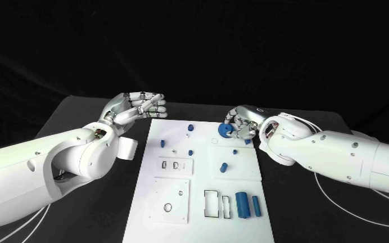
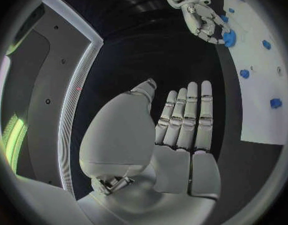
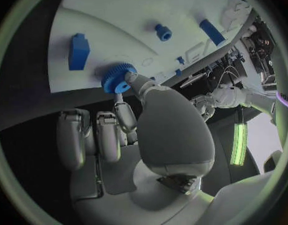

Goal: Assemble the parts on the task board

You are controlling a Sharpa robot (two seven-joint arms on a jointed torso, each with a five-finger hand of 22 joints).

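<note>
Head view – gear: right hand [image 1: 243, 124] holds a small blue gear [image 1: 226, 130] at its fingertips, over the far edge of the task board [image 1: 243, 175], towards its far right corner.
Head view – left hand: left hand [image 1: 138, 107] is raised just off the board's far left corner, fingers nearly straight, nothing in it.
Head view – other parts: two blue cylinders [image 1: 249, 204] lie near the board's near right corner; small blue pegs [image 1: 221, 167] stand mid-board.
Left wrist view – left hand: fingers [image 2: 188, 115] lie straight and together, empty – clear of the black table.
Right wrist view – grip: gear [image 3: 116, 78] is pinched at its toothed rim between thumb and one fingertip; the other fingers are curled back.
Handling (judgement): gear looks rigid, light, plastic – the teeth give purchase, but so small a part may twist in a pinch. Hold across the rim, leaving the bore clear.
</note>
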